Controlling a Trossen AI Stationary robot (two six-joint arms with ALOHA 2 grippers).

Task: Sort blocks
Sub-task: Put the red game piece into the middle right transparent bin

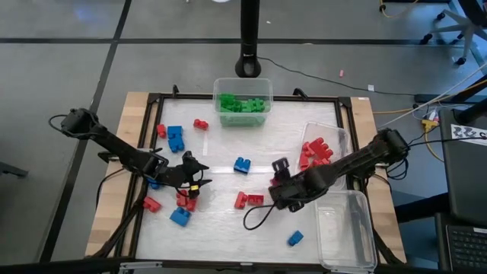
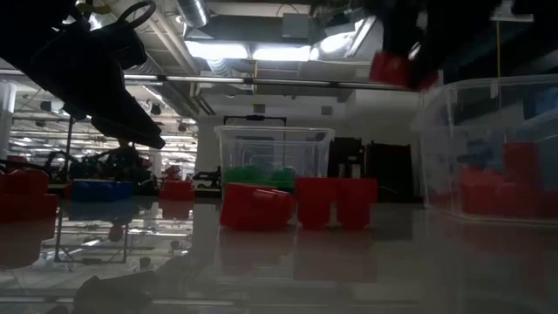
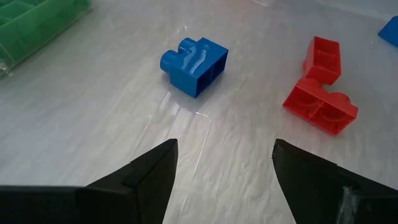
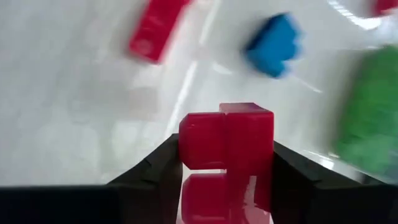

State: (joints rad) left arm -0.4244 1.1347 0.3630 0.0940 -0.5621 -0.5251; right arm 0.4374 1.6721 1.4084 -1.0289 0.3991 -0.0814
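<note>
Red block (image 4: 227,140) clamped in my right jaws (image 4: 227,155), lifted clear for carrying to the red tub (image 1: 338,141); left jaws (image 3: 224,162) apart, empty, short of the blue block (image 3: 194,63) in the middle of the table.

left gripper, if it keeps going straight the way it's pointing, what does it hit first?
Probably the blue block: it lies ahead of the open left gripper, slightly off the centre line, with bare table between. The red blocks sit off to one side. Depth is hard to judge.
</note>
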